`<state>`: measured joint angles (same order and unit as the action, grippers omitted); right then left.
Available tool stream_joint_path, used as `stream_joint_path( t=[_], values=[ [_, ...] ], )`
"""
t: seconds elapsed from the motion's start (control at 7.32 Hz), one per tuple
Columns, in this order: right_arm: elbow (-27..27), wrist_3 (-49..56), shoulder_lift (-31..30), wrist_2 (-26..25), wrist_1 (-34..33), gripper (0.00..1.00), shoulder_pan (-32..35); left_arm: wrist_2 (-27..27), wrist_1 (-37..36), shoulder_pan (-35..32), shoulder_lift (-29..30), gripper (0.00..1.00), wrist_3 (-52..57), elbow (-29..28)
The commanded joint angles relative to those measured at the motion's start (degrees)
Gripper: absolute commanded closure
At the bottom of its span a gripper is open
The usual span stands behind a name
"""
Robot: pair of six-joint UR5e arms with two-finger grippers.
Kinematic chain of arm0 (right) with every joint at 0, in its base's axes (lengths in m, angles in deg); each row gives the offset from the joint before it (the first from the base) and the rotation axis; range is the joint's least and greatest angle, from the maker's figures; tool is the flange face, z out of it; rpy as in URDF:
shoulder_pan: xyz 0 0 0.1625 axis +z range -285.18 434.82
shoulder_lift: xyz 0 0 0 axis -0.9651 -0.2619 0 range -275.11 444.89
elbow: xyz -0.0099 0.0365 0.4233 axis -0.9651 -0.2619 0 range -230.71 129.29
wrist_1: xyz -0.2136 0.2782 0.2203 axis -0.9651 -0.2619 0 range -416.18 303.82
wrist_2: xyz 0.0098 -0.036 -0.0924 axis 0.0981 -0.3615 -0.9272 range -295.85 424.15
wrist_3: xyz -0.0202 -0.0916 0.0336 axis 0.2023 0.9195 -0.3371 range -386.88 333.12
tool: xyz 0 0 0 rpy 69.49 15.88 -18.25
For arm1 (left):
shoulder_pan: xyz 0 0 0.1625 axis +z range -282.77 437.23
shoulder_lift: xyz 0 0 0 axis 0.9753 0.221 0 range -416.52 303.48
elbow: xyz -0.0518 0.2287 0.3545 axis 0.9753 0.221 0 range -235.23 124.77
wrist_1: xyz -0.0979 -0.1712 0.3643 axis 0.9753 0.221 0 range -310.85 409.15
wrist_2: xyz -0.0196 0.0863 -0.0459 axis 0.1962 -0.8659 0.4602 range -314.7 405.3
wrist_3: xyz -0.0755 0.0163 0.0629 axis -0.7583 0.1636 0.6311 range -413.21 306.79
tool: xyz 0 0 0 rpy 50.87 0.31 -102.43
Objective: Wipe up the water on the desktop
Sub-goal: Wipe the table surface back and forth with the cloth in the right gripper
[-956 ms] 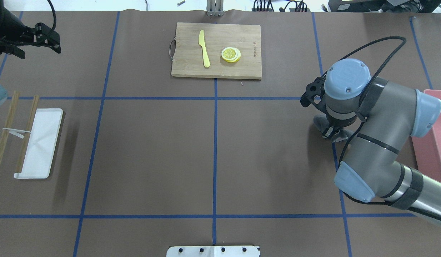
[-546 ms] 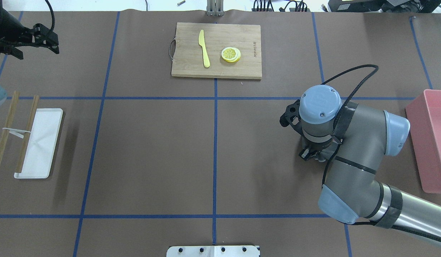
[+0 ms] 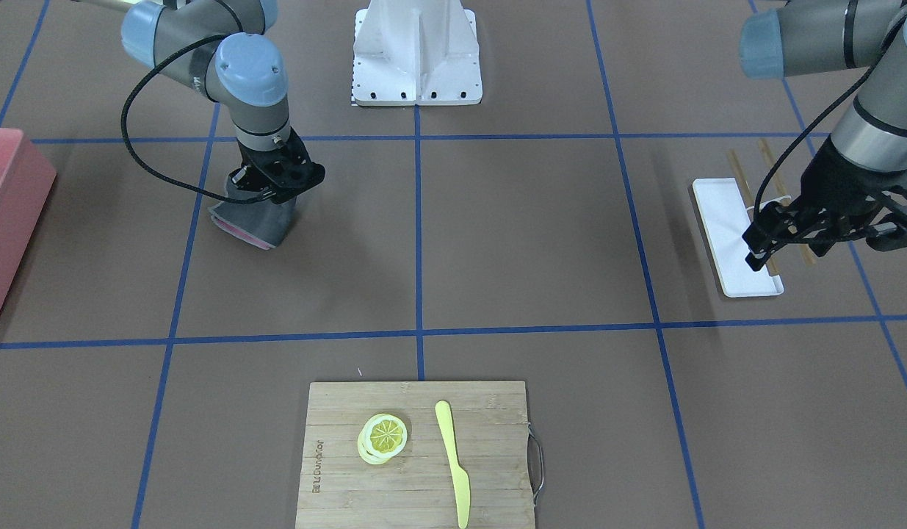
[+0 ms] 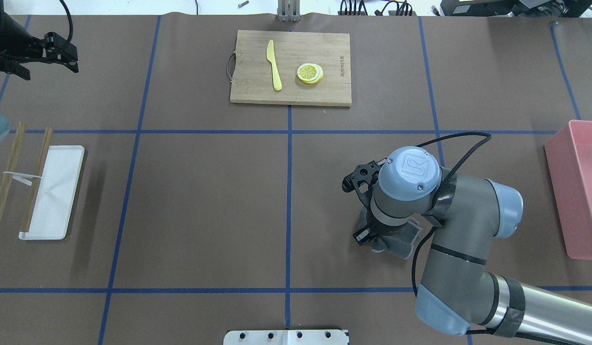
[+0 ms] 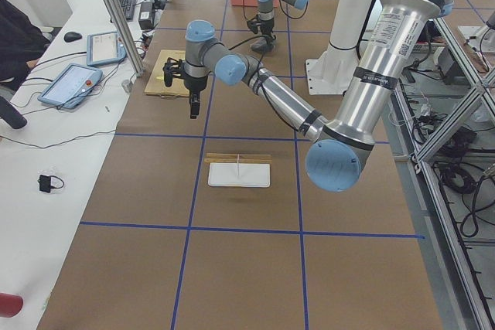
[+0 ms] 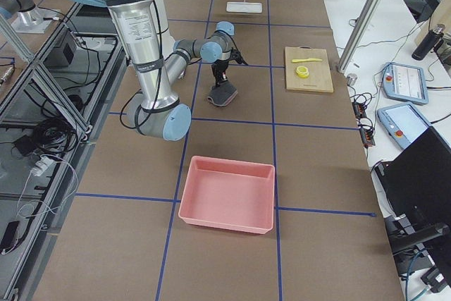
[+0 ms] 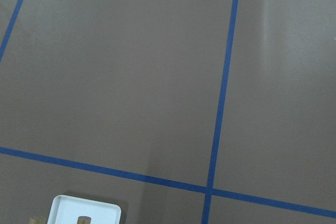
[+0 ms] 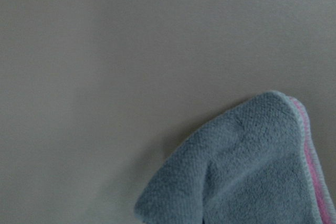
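Observation:
The desktop (image 4: 204, 191) is matte brown with blue tape lines; I see no water on it. My right gripper (image 3: 266, 195) points down and is shut on a grey cloth with a pink edge (image 3: 255, 224), pressing it on the desktop right of centre. The cloth also shows in the overhead view (image 4: 399, 244), the right side view (image 6: 222, 95) and the right wrist view (image 8: 247, 166). My left gripper (image 4: 73, 60) hovers open and empty at the far left, and also shows in the front-facing view (image 3: 753, 252).
A bamboo cutting board (image 4: 324, 91) with a yellow knife (image 4: 274, 64) and lemon slices (image 4: 310, 73) lies at the far middle. A white tray (image 4: 51, 191) with wooden sticks (image 4: 5, 177) lies left. A pink bin (image 4: 578, 187) stands at the right edge.
My right arm has dragged the cloth across the desktop, left and toward the robot's side. The left gripper has barely shifted.

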<state>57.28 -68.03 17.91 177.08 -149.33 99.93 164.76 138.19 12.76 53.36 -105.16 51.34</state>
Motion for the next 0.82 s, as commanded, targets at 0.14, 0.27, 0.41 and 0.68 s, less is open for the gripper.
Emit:
stream_joint_path(
  t=[0.14, 0.27, 0.41, 0.68],
  values=[
    [-2.9, -7.9, 0.3, -0.3, 5.3, 1.0, 0.1, 0.1, 0.0, 0.0, 0.5, 0.02, -0.1, -0.1],
    [-5.3, -7.1, 0.3, -0.5, 5.3, 1.0, 2.8, 0.1, 0.0, 0.0, 0.6, 0.02, -0.1, -0.1],
    [-7.7, -5.2, 0.4, -0.4, 6.8, 1.0, 5.4, 0.2, 0.0, 0.0, 0.7, 0.02, -0.2, -0.1],
    [-11.4, 0.1, 0.4, 2.1, 9.1, 1.0, 11.4, 0.2, -0.1, 0.1, 0.7, 0.02, -0.3, 0.0]
  ],
)
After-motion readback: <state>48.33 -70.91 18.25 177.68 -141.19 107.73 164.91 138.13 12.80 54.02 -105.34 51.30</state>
